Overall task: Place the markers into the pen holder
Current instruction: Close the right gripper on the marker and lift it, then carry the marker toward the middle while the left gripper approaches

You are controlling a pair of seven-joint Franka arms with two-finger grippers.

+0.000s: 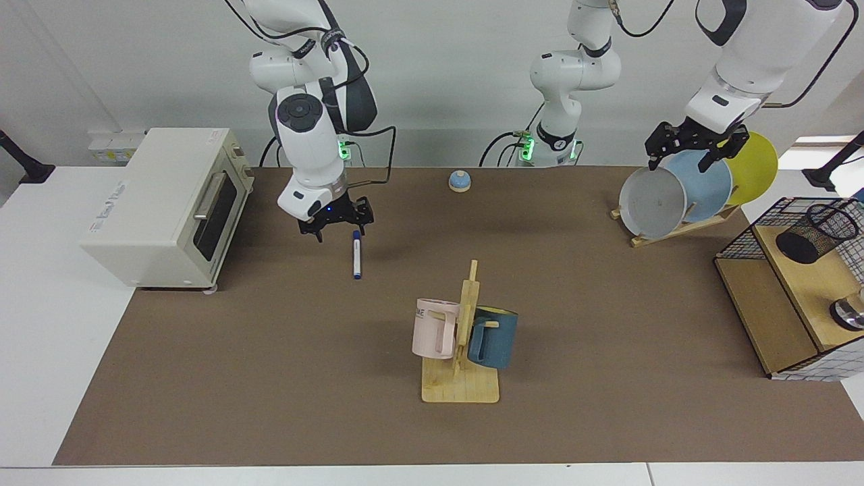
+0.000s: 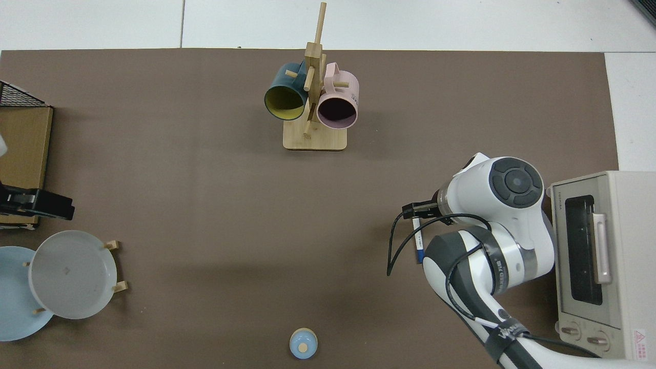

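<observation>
Right gripper (image 1: pixel 335 227), fingers spread and empty, hovers at the capped end of the marker (image 1: pixel 356 255), whose barrel runs toward the tabletop's front edge.

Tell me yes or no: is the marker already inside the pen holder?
No: in the facing view the marker lies flat on the brown mat by the right gripper, far from the pen holder on the rack.

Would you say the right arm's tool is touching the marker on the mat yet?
Cannot tell. In the facing view the right tool hangs open beside the marker, its near finger overlapping the cap; the top view shows the tool over the marker, but not whether they touch.
</observation>
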